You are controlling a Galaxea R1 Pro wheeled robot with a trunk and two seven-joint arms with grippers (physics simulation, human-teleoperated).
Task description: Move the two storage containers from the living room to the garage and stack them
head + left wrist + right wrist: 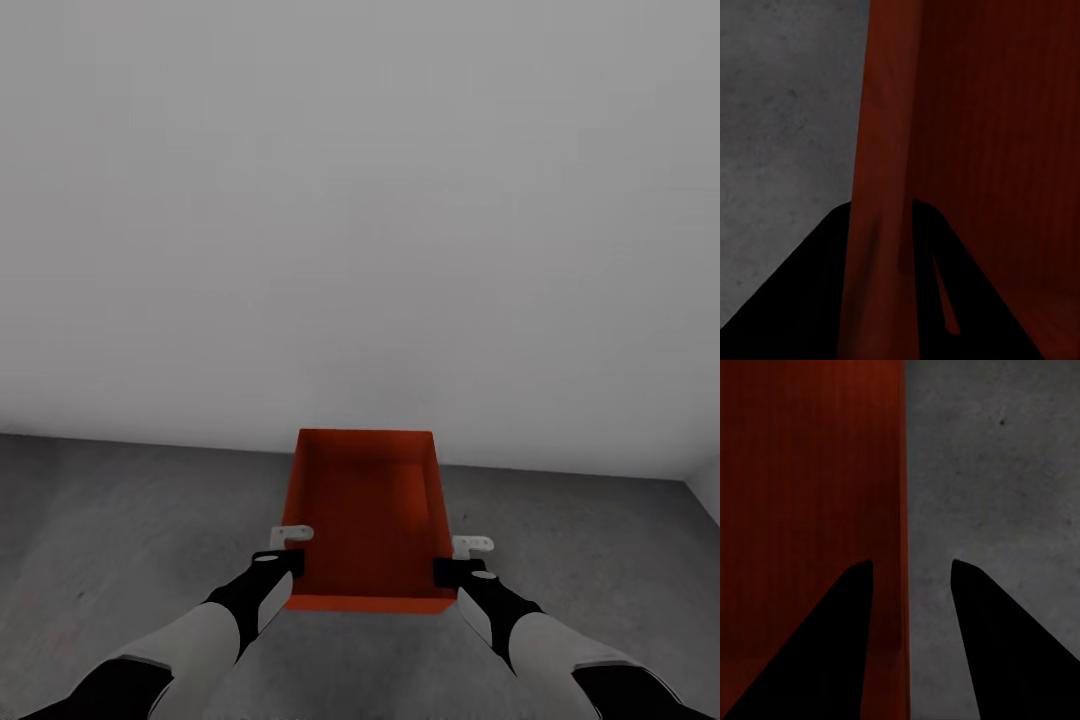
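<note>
— Whereabouts of the storage container [365, 520]?

— Lower middle of the head view, open top up, long side running away from the camera. Orange-red, shallow, thin-walled. Lies over the dark grey speckled floor [120, 520], with its far end close to the foot of the pale grey wall [360, 200] filling the upper frame. Cannot tell whether resting on the concrete or lifted off it.

— And the left gripper [291, 549]?

— At the container's left wall, near the end closest to the camera, one finger inside and one outside. In the left wrist view [881, 206], clamps that wall: red sheet running straight up between the two black fingers [787, 307], touching both. Shows grey floor [780, 112] on the outer side and the bin's red inside [982, 112] on the other.

— Right gripper [461, 559] likewise?

— Mirrors it at the right wall, again near the closest end, astride the rim. In the right wrist view [909, 562], straddles the thin wall, with one finger over the red interior [810, 472] and the other finger [1005, 660] over concrete [1005, 472]. Leaves a strip of floor showing between the wall and the outer finger. Cannot tell whether gripping or merely standing around the wall.

— Arms?

— Reach in from both lower corners of the head view, pale forearms, black wrists, roughly level with each other.
</note>
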